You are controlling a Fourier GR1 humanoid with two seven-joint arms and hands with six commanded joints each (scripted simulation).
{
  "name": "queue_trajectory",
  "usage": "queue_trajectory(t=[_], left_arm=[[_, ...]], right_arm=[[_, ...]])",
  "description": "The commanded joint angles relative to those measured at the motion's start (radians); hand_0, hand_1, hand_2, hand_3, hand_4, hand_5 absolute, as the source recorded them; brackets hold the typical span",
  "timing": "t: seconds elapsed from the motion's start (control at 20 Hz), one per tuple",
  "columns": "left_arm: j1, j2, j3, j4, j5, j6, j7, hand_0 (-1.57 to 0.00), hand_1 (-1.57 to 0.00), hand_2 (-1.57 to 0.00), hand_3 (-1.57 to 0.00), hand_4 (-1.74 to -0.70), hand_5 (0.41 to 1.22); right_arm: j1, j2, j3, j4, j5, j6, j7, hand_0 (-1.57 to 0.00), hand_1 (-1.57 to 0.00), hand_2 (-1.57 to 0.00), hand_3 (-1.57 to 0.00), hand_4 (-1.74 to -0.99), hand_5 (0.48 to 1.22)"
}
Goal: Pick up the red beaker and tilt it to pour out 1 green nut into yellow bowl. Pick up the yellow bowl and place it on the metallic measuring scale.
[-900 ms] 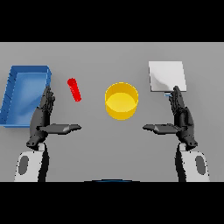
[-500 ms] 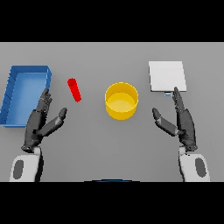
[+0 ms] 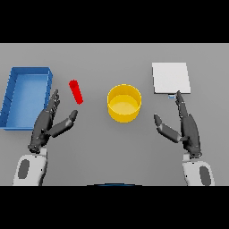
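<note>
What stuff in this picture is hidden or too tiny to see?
Head view, the only one:
- Green nut: none shows; the red beaker is too small to see inside it.
- Scale: any display is too small; the right hand has a fingertip in front of its near edge.
- Blue bin: its near right corner is hidden by the left hand.
- Yellow bowl: looks empty, but tiny items would not show.

A plain grey table (image 3: 112, 156) fills the whole view under flat, even light, with a blue tray (image 3: 13, 117) at its left edge.
</note>
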Motion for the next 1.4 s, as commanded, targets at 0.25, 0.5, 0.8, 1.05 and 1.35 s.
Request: queue_trajectory(t=[0.25,0.5,0.8,1.05,1.35], left_arm=[[-0.151,-0.014,0.026,0.227,-0.043,0.034,-0.069,0.0,0.0,0.0,0.0,-1.23,0.636],[-0.274,-0.008,0.065,0.373,-0.042,0.044,-0.113,0.0,0.0,0.0,0.0,-1.27,0.673],[-0.375,-0.01,0.086,0.509,-0.05,0.049,-0.134,0.0,0.0,0.0,0.0,-1.3,0.689],[-0.452,-0.019,0.1,0.619,-0.061,0.062,-0.149,0.0,0.0,0.0,0.0,-1.29,0.683],[-0.511,-0.027,0.131,0.693,-0.033,0.049,-0.206,0.0,0.0,0.0,0.0,-1.33,0.695]], right_arm=[[0.008,-0.016,-0.003,-0.023,-0.015,0.021,-0.015,0.0,0.0,0.0,0.0,-1.267,0.632],[0.003,-0.012,-0.001,-0.01,-0.008,0.015,-0.021,0.0,0.0,0.0,0.0,-1.274,0.635],[-0.01,-0.016,-0.013,-0.007,-0.018,0.015,-0.003,0.0,0.0,0.0,0.0,-1.27,0.642],[0.003,-0.012,-0.009,-0.017,-0.019,0.017,-0.008,0.0,0.0,0.0,0.0,-1.269,0.642],[0.008,-0.012,-0.008,-0.023,-0.011,0.008,-0.008,0.0,0.0,0.0,0.0,-1.264,0.64]])
